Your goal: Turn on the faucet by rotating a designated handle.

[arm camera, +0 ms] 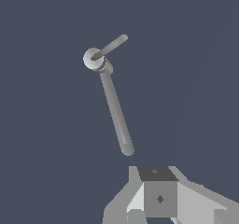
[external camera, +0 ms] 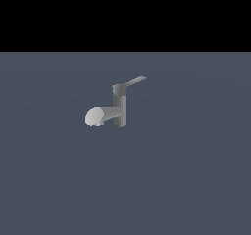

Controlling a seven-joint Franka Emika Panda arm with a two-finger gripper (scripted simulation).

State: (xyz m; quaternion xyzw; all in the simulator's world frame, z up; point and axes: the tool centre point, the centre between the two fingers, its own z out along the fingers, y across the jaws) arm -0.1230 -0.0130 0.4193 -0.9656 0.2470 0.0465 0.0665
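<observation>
Faucet: stands upright alone on the worktop, just above and slightly left of the exterior view's centre. Handle: projects from the top of the post, running up toward the exterior view's right; the spout leaves the post lower down, toward the exterior view's left. Gripper: seen in the wrist view only, apart from the faucet, touching nothing.

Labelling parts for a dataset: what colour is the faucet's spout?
Light grey spout, paler than the post; clearest in the exterior view.
</observation>
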